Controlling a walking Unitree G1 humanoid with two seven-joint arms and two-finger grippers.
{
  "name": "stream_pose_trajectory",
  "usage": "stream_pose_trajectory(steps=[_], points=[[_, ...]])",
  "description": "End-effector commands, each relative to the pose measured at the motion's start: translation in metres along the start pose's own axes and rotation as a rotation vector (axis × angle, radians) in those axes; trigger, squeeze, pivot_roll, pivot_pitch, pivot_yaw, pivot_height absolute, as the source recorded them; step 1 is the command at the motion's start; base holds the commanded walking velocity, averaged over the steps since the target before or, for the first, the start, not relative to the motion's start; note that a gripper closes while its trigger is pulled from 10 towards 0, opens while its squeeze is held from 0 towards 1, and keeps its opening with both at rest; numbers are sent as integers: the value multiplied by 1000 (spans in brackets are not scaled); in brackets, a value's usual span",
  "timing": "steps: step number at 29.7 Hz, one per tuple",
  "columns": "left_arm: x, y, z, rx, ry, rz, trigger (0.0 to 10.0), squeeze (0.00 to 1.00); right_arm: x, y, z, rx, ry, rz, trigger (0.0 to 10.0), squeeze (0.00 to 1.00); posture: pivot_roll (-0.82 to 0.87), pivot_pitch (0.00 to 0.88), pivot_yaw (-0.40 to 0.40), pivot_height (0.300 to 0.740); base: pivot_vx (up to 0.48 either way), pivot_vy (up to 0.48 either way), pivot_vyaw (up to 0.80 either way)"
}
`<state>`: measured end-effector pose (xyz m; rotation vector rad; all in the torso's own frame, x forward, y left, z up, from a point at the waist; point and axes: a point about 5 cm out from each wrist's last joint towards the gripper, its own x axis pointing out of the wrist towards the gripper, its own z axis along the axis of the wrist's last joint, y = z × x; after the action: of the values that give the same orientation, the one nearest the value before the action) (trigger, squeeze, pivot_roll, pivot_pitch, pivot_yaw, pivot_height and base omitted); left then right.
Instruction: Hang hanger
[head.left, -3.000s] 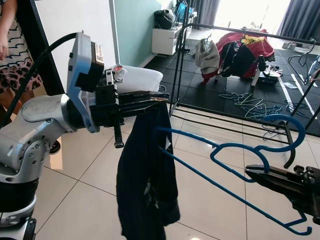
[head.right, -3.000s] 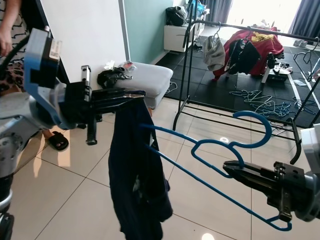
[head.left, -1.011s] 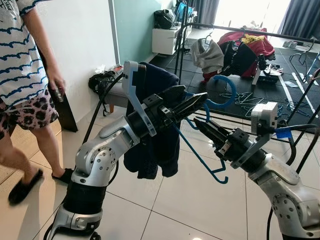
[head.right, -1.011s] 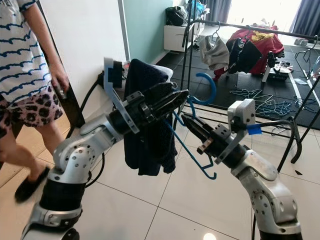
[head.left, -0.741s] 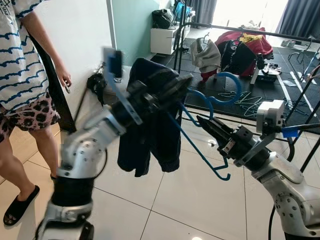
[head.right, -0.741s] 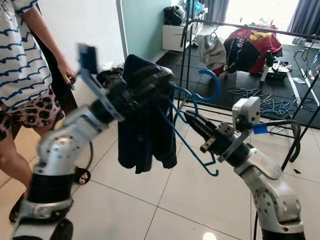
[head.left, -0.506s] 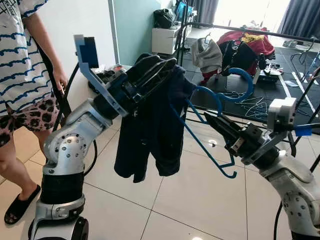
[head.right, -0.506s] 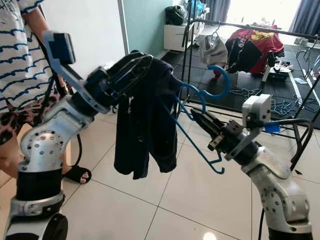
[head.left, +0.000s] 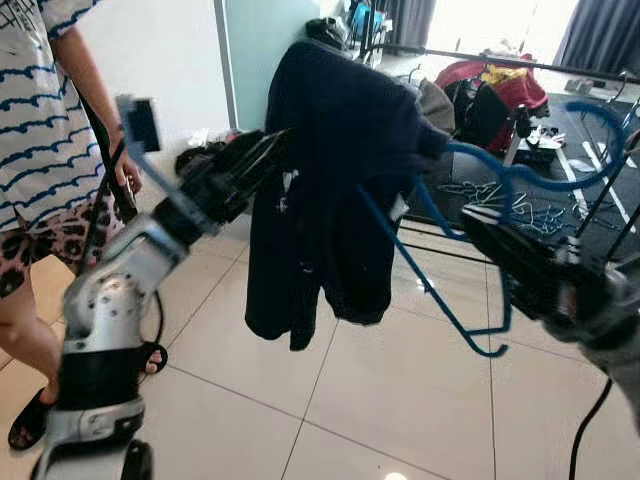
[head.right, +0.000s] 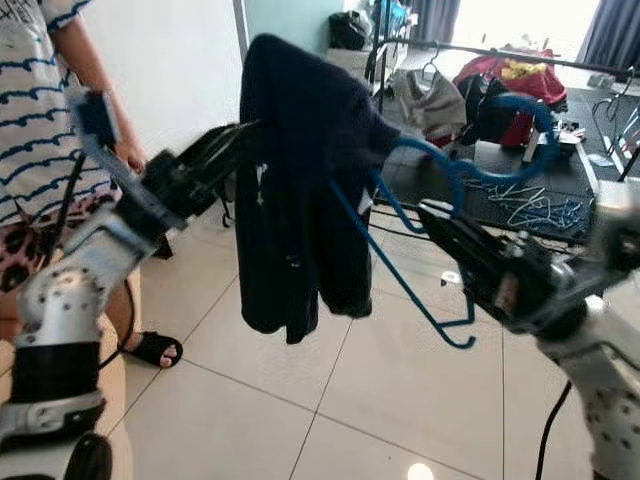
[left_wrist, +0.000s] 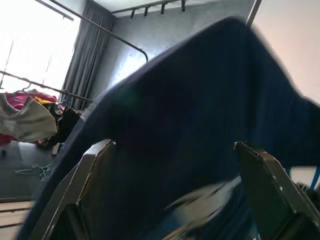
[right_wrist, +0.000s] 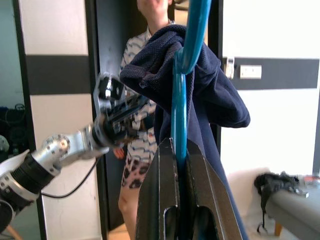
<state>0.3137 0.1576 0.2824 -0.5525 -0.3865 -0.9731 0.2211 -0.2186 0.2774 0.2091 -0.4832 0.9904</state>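
**Dark garment raised high on the blue hanger, both arms up**

Right gripper (right_wrist: 176, 150) clamped tight on the blue hanger (head.left: 470, 190) — black fingers (right_wrist: 155, 190) pinched on either side of the blue bar in the right wrist view, no gap to spare. Hanger held out in mid-air above the tiled floor (head.left: 380, 400), hook end curving up toward the right, lower bar slanting down in front of the right arm.

Left gripper (head.right: 215, 150) stretched out toward the dark navy garment (head.left: 330, 170), fingers (left_wrist: 87, 175) spread wide in the left wrist view with the cloth hanging smooth beyond them; actual grip on the fabric cannot be told — tips lost against the dark cloth and blurred.

Garment draped over the near end of the hanger, hanging in long folds well clear of the floor.

Against half a second ago: garment and hanger lifted higher and closer to the head camera, cloth now topping the frame; right arm blurred and larger; left arm lower and more extended.

Person (head.left: 40, 150) in a striped top and patterned shorts standing at the left by the white wall. Clothes rack (head.left: 480, 60) behind, with red and grey clothing (head.right: 500, 85). Loose hangers (head.right: 530, 210) scattered on the dark floor beyond. No readable writing.
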Motion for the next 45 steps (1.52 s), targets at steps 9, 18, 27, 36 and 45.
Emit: stream_pose_trajectory(steps=[9, 18, 27, 36, 45], points=[[-8, -1, 0, -17, 11, -62, 10000, 0, 2, 10, 17, -3, -72, 80, 10000, 0, -4, 0, -1, 740, 0, 0, 0], [-16, -6, -5, -49, 34, -139, 10000, 0, 3, 13, 25, 17, -121, 113, 10000, 0, -6, 0, -4, 740, 0, 0, 0], [-27, -14, -10, -57, 117, -222, 10000, 0, 1, 12, 26, 43, -136, 115, 10000, 0, 0, 0, -8, 740, 0, 0, 0], [-18, -14, -14, -15, 116, -193, 10000, 0, 5, 14, 24, 63, -135, 134, 10000, 0, -2, 0, -8, 740, 0, 0, 0], [-15, -20, -13, -32, 107, -246, 0, 0, 6, 14, 25, 69, -133, 128, 10000, 0, -4, 0, -6, 740, 0, 0, 0]])
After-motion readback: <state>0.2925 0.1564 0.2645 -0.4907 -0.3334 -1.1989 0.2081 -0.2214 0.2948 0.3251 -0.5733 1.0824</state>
